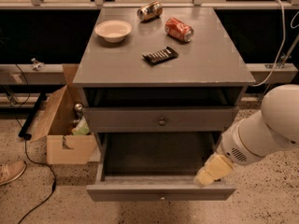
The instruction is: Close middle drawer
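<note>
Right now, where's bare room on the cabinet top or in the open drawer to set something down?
On the cabinet top, the front strip is bare, from the chocolate bar to the edge. Back half is crowded: bowl, brown can, red can. The middle drawer interior looks bare; the gripper sits at its front right corner.
</note>
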Controlling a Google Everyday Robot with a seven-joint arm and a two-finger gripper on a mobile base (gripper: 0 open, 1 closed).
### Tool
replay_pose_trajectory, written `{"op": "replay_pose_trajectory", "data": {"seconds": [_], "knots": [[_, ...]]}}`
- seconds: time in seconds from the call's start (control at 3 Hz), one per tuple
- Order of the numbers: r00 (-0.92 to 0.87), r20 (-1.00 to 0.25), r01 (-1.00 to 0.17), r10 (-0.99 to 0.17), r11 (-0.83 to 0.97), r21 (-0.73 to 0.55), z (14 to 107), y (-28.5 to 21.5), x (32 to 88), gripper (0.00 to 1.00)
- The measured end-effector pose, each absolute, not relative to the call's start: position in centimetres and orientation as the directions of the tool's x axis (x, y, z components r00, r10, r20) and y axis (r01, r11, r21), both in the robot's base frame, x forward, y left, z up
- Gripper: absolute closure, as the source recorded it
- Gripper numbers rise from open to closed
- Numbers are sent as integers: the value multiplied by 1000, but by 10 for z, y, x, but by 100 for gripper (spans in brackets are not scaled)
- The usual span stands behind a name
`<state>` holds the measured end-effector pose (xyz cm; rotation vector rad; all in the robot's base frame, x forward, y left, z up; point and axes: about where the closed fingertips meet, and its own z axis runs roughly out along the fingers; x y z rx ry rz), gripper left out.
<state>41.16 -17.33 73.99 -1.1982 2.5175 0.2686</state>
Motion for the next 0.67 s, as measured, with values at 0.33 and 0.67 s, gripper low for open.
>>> {"op": "replay_pose_trajectory", "data": {"seconds": [0.33,0.67], "knots": [[-589,-391,-777,-707,628,33,734,-175,412,0],[-583,-409,-784,-702,618,55,710,-181,417,0]]}}
